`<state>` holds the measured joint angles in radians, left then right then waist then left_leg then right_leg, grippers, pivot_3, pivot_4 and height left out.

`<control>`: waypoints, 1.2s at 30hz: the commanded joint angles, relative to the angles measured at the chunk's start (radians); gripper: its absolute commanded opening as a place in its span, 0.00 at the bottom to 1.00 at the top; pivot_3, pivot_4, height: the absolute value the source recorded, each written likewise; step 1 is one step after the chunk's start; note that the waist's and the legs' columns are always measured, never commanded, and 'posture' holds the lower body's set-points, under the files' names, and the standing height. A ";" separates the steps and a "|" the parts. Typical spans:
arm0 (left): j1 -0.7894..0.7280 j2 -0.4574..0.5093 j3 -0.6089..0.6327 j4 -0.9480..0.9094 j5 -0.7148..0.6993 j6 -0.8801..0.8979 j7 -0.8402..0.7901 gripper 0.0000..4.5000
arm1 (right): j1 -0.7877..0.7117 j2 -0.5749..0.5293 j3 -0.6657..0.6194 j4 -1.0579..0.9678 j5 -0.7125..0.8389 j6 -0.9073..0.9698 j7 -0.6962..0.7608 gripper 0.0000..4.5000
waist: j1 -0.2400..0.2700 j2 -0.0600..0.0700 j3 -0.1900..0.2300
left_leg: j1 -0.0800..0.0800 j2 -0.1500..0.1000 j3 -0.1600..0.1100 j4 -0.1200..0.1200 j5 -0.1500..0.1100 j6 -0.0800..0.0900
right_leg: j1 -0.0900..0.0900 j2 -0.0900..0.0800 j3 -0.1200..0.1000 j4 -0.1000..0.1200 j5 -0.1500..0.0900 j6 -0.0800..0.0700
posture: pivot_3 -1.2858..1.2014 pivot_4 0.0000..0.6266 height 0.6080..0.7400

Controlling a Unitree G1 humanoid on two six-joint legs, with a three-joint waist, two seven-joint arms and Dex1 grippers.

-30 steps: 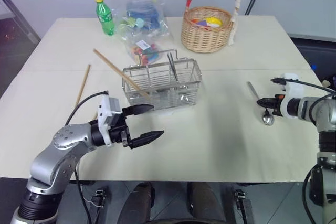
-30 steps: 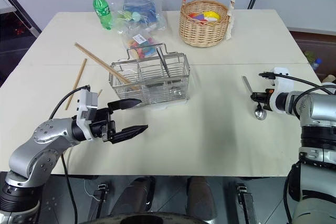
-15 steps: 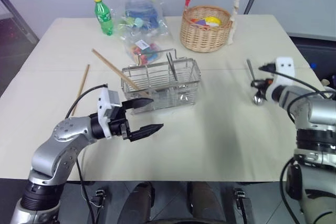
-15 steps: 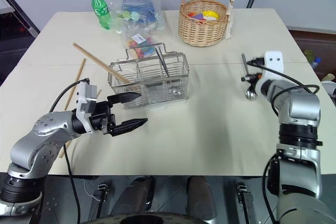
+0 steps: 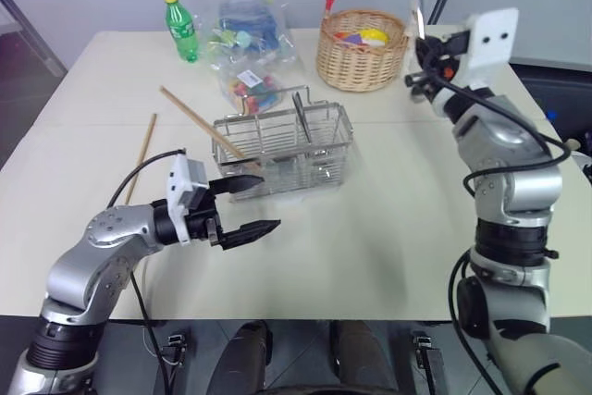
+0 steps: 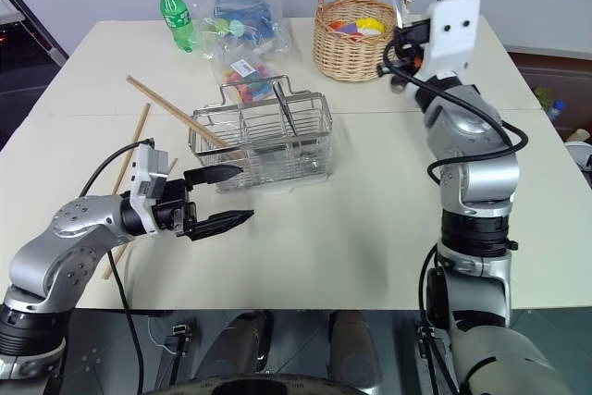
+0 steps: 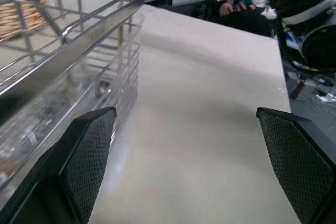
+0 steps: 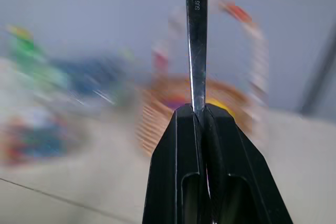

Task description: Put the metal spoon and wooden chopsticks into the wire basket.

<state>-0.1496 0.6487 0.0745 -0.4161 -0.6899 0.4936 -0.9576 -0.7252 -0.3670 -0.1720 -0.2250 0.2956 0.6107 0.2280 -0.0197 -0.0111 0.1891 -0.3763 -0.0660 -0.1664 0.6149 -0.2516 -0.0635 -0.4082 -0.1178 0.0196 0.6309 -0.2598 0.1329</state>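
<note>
Above table – R fingers clamp metal spoon.

the right gripper rises off the table and swings leftward, carrying the metal spoon clamped between its fingers; the spoon now stands beside the wicker basket, handle upward
</note>
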 commanded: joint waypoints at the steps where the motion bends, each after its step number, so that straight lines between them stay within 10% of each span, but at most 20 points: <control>1: 0.018 0.006 0.040 -0.043 -0.023 -0.003 0.015 1.00 | -0.013 0.042 -0.005 -0.097 0.079 -0.039 0.037 0.02 | 0.000 0.000 0.000 | 0.000 0.000 0.000 0.000 0.000 0.000 | 0.000 0.000 0.000 0.000 0.000 0.000 | 0.52 0.24 1.00; 36: 0.120 -0.011 0.101 -0.128 -0.051 0.002 0.158 1.00 | 0.093 0.273 0.118 -0.031 0.228 -0.085 0.125 0.02 | -0.001 0.000 0.000 | 0.001 0.001 0.000 -0.001 0.000 0.000 | -0.001 0.001 0.000 0.001 0.001 -0.001 | 0.52 0.24 1.00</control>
<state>-0.0329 0.6340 0.1456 -0.5133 -0.7287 0.4971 -0.8041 -0.6284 -0.0962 -0.0502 -0.2259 0.5135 0.5547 0.3426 -0.0204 -0.0106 0.1894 -0.3758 -0.0652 -0.1666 0.6142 -0.2514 -0.0638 -0.4093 -0.1169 0.0196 0.6315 -0.2592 0.1317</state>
